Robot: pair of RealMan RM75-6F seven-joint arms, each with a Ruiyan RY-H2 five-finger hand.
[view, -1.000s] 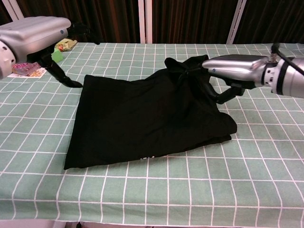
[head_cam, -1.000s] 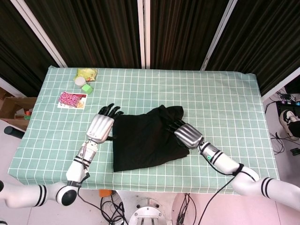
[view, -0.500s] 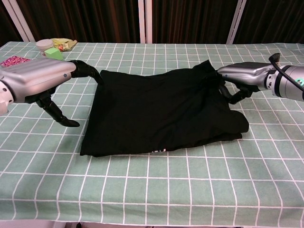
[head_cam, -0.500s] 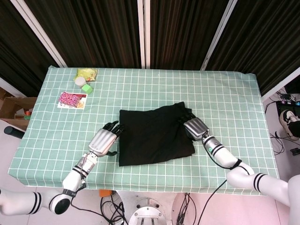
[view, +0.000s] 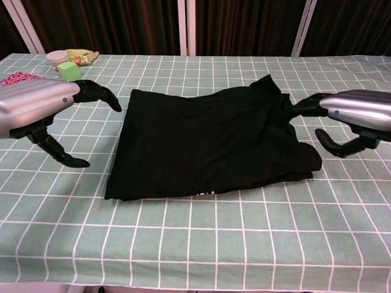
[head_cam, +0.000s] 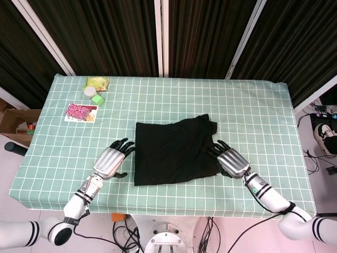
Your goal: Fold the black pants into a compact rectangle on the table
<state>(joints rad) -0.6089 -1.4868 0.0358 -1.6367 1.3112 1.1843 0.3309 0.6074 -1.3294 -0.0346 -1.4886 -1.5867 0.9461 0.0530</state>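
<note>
Both hands are seen pulled back toward the robot compared with a second ago: the right hand (head_cam: 232, 163), which was clamped on the upper right corner of the black pants (head_cam: 174, 150), is now off the cloth, and the raised corner is still bunched. The left hand (head_cam: 111, 160), earlier up beside the far left edge, is now nearer and lower, beside the middle of the left edge.

Near to far: the left hand is held with fingers spread and nothing in it, just beside the cloth's left edge and not touching it. The right hand is likewise held with fingers apart and nothing in them, at the right edge; contact of the fingertips with the fabric cannot be told. The pants lie mid-tabletop (head_cam: 253, 105) as a roughly square folded stack, with a bunched lump at the far right corner.

The step is judged to be a release after a fold, late in the task. For the next move, a final fold or tidying of the bunched corner is called for.

At the far left corner a pink printed card (head_cam: 81, 112), a green block (head_cam: 98, 98), a small white tub (head_cam: 90, 91) and a yellow-green packet (head_cam: 98, 82) are seen, well apart from the pants.
</note>
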